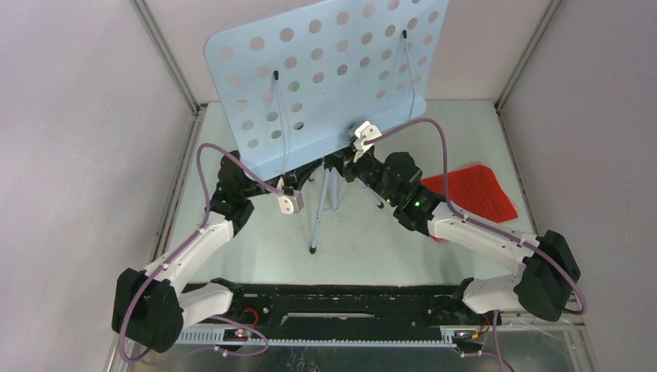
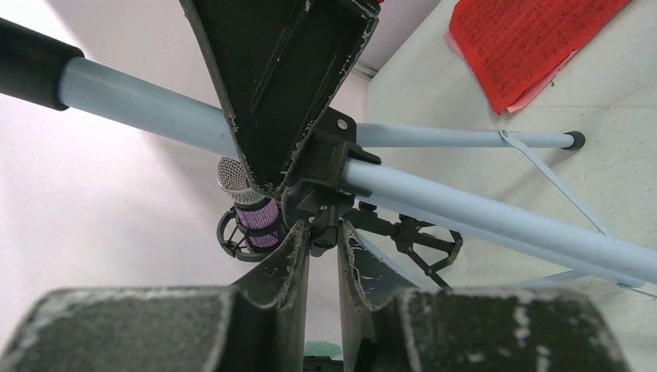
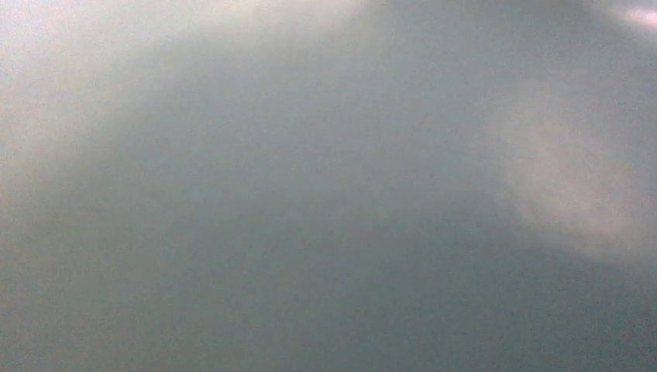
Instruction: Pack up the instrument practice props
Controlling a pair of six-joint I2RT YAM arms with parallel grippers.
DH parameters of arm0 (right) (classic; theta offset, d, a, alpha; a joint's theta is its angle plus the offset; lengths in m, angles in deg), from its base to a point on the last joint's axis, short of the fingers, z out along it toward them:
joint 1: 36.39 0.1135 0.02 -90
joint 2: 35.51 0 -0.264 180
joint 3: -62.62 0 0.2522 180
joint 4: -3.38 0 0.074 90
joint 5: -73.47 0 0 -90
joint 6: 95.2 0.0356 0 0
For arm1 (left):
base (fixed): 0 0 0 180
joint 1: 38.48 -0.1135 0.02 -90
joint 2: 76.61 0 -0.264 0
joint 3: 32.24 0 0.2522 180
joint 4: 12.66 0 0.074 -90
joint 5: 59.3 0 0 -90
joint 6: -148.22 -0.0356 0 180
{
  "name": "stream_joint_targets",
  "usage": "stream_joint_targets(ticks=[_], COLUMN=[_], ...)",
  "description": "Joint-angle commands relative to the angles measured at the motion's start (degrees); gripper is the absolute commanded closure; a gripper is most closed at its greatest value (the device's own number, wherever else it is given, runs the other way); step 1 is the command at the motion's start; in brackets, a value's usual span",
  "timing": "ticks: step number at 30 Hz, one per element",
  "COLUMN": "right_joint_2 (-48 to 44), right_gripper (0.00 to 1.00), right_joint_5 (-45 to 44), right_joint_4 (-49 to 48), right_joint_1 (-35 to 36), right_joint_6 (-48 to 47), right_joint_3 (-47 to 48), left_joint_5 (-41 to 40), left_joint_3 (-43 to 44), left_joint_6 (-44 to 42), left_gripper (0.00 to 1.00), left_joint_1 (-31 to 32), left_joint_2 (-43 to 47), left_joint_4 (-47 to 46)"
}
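The music desk stands on the tripod at mid-table. The score sheets lie on the table right of the tripod, apart from it.

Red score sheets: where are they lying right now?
The red score sheets lie flat on the right side of the table in the top view, right of the tripod, partly hidden by the right arm.

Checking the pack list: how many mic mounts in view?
2. Left wrist view, behind the tripod hub: left mount rings the purple mic; right mount looks empty. Others may be hidden behind the desk.
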Motion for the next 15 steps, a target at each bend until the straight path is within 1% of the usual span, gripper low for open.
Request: stream_joint_targets(ticks=[1,6,9,10,13,15], right_joint_2=[0.49,0.64,0.66,0.66,0.57,0.57], right_gripper=[1.0,1.0,1.0,1.0,1.0,1.0], right_joint_5=[2.52,2.52,2.52,1.26,1.37,1.38], right_joint_4=[7.2,7.44,7.2,7.07,6.7,6.54], right_joint_1=[1.24,1.17,1.2,1.22,1.2,1.19], right_joint_6=[0.82,0.89,0.92,0.97,1.07,1.03], right_joint_3=[-0.95,-0.99,-0.97,-0.95,-0.94,-0.94], left_joint_5=[-0.84,0.27,2.42,3.32,5.24,7.3], left_joint_3=[3.39,4.51,4.65,4.47,4.25,3.56], left_joint_6=[1.64,7.61,10.3,10.97,17.6,19.57], left_gripper=[0.82,0.87,0.87,0.87,0.87,0.88], left_joint_1=[0.23,0.24,0.22,0.17,0.14,0.2], left_joint_2=[-1.41,-1.83,-2.12,-2.34,-3.35,-3.66], left_joint_4=[0.24,0.14,0.05,-0.44,-3.88,-5.81])
